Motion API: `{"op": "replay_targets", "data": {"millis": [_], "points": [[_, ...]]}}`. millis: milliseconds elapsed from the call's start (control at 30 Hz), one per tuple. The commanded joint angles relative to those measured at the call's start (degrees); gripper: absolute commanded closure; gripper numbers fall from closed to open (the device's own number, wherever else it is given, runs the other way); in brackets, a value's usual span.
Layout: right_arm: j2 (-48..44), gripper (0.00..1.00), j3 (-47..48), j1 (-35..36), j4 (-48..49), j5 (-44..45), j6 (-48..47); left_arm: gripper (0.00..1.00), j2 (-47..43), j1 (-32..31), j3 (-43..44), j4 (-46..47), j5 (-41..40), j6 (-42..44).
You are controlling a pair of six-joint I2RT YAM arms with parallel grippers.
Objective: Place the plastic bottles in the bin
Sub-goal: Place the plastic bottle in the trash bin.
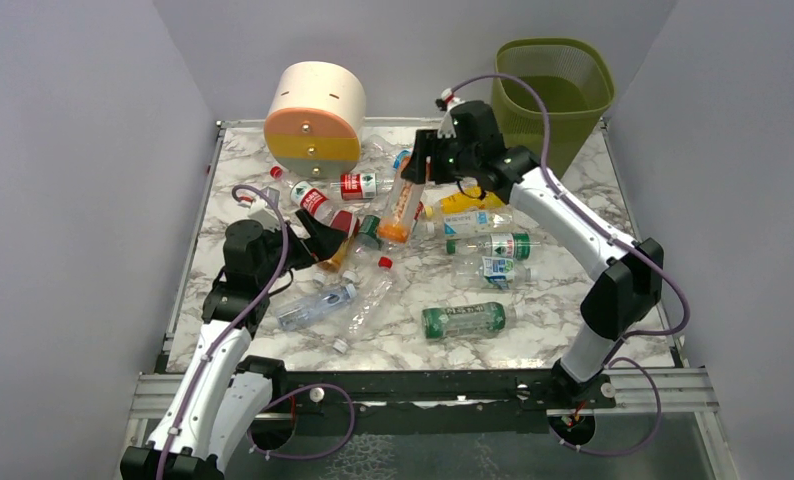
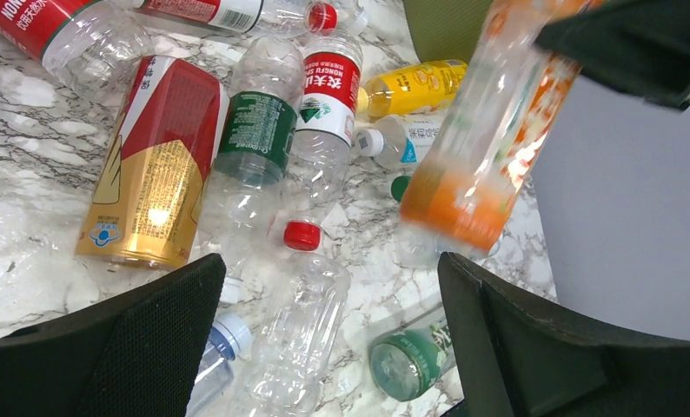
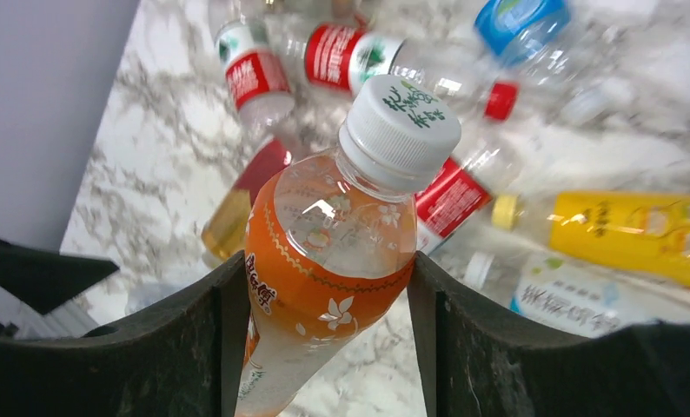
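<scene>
Bin [image 1: 553,88], olive-green with mesh sides, stands at the far right corner of the bench [image 1: 573,330], its near lower corner hidden behind the right arm [image 1: 573,220]. Bottles [image 1: 463,320] lie scattered on their sides across the marble, well apart from it. They are mostly clear, with red, green, blue or white labels, and there is one yellow bottle [image 1: 468,200]. Several overlap near the middle, so a count is hard. One orange bottle [image 3: 333,261] hangs tilted, cap uppermost, over the pile. It has a white cap with green characters, a clear neck and an orange label with white flowers. Its base is cut off in the right wrist view, and the whole bottle is blurred in the left wrist view. The right fingers [image 1: 420,170] are clamped on its upper body, one on each side, to the left of the bin. The left fingers [image 1: 330,240] stand wide apart with nothing between them, over bottles at the middle left, near the orange bottle's base.
</scene>
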Motion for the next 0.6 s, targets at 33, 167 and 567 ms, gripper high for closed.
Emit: {"op": "replay_targets", "data": {"millis": [33, 167, 567], "points": [[-0.6, 0.48, 7.8, -5.5, -0.4, -0.5, -2.8, 0.01, -2.2, -0.2, -0.1, -2.3, -1.6, 0.3], [-0.5, 0.48, 12.8, -10.1, 0.4, -1.3, -3.1, 0.01, -3.0, -0.2, -0.4, -3.1, -1.6, 0.0], [-1.3, 0.48, 20.4, -23.7, 6.5, -4.7, 0.3, 0.01, -3.5, -0.2, -0.6, -4.5, -1.3, 0.1]]}}
